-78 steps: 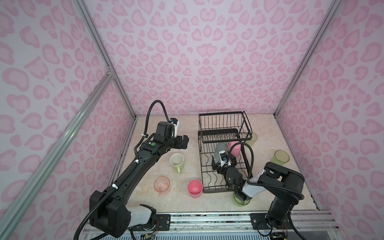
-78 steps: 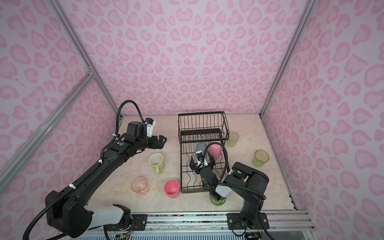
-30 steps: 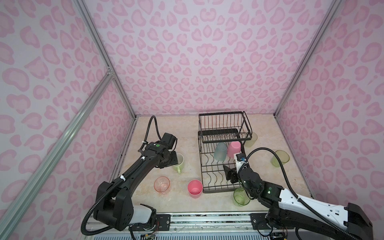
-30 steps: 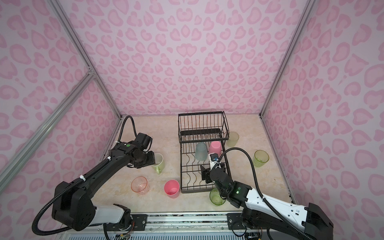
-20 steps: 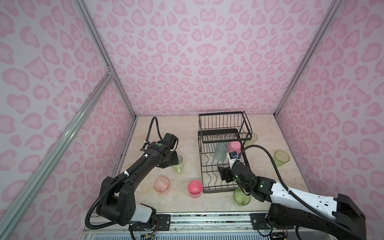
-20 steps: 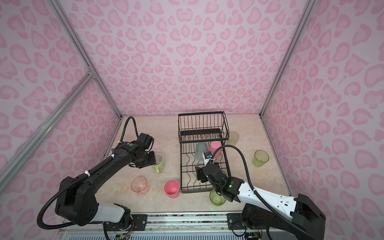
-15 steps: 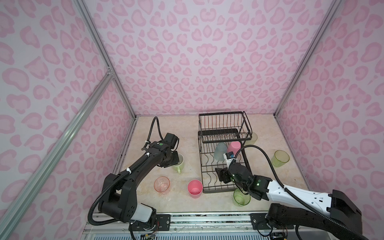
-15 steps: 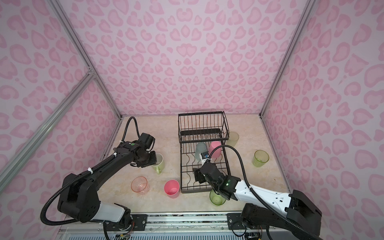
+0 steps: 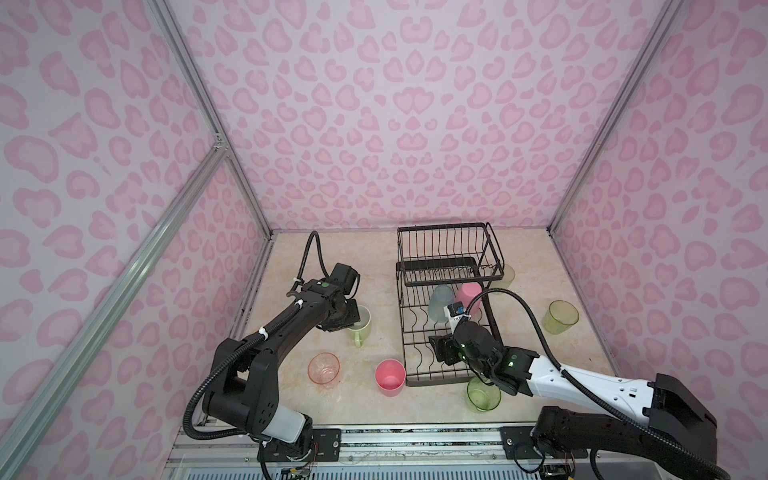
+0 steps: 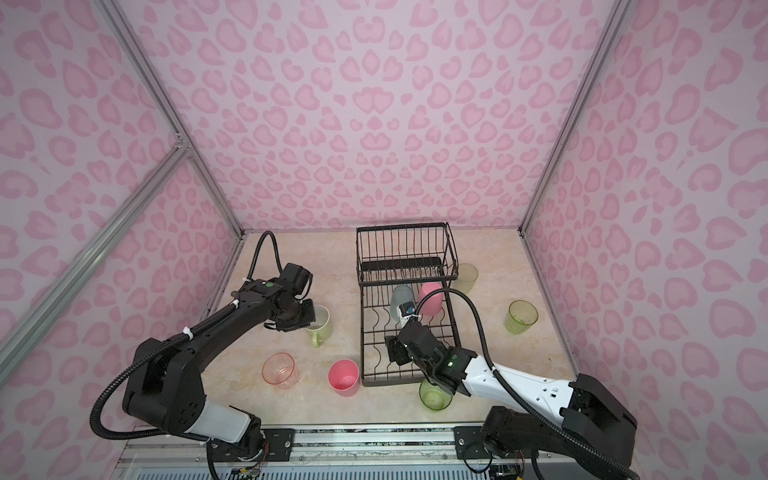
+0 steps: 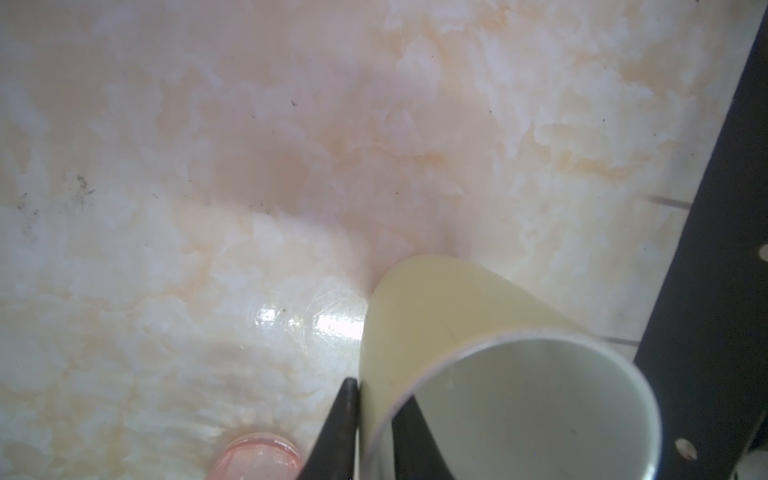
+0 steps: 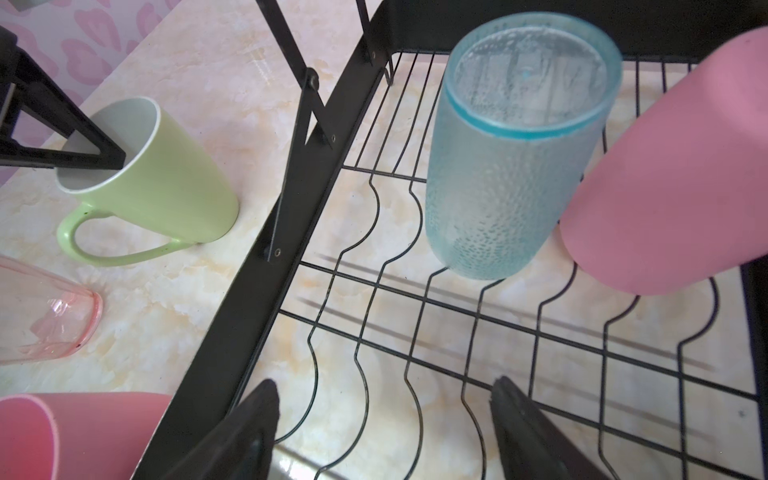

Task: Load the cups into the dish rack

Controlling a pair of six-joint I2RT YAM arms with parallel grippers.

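Our left jaws have narrowed to pinch the pale-green handled mug (image 9: pixel 360 331) by its rim; our right jaws, wide and empty, have drawn nearer over the black wire dish rack (image 9: pixel 402 332).

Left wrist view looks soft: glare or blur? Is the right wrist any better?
Left wrist view: soft all over, mug rim blurred, a small glare patch on the table beside it; right wrist view: teal tumbler sharp, only the right tool's near tips blurred.
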